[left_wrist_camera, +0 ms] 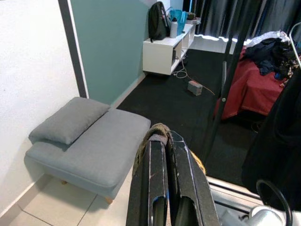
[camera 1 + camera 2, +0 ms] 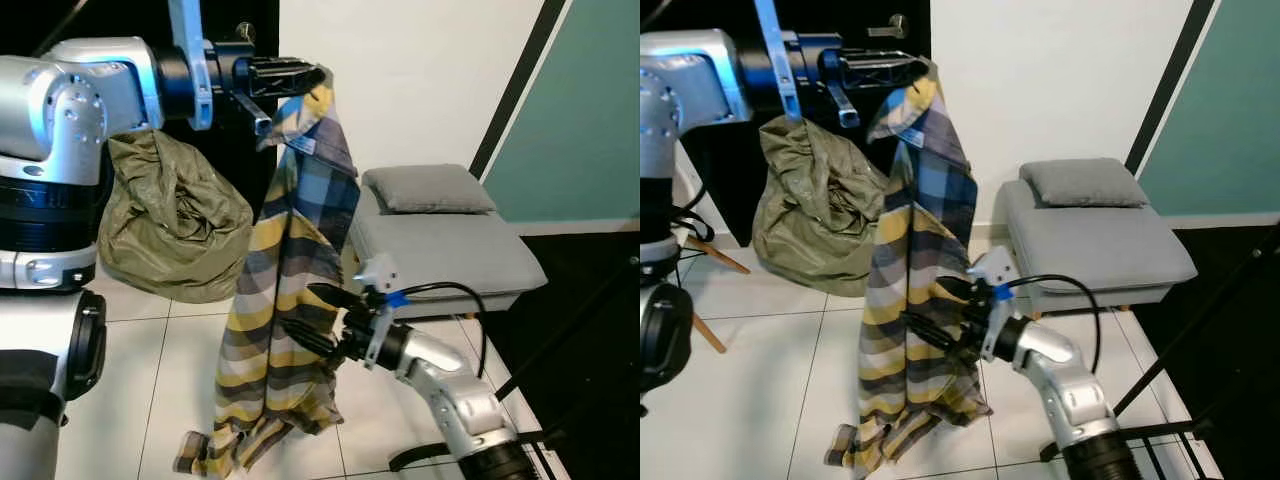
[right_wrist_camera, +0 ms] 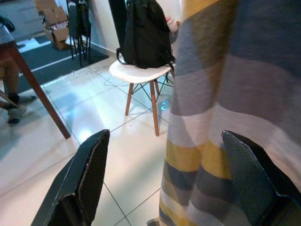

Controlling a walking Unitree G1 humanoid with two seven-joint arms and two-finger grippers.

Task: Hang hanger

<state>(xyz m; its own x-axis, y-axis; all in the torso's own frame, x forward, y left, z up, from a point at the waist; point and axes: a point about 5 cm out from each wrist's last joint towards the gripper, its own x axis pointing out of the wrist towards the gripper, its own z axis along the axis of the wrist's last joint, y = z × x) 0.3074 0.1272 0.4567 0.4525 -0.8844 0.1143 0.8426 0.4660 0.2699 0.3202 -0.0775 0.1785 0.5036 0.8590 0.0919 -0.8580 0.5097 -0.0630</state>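
Hanging from the left tool (image 2: 300,78), a checked yellow, blue and grey garment (image 2: 285,290) is held high by its top edge, the 2 black fingers (image 1: 162,188) pressed together on the fabric, and its hem is bunched on the white tiled floor (image 2: 150,380). The right tool (image 2: 322,315) is held low beside the cloth with its fingers (image 3: 89,174) spread apart, 1 finger (image 3: 249,174) just against the fabric. An olive bag (image 2: 175,220) and a grey daybed (image 2: 450,250) are seen behind; no hanger can be made out.

Your robot had 2 silver arms with black joints; its right gripper (image 2: 318,318) trailed a black cable (image 2: 455,295).
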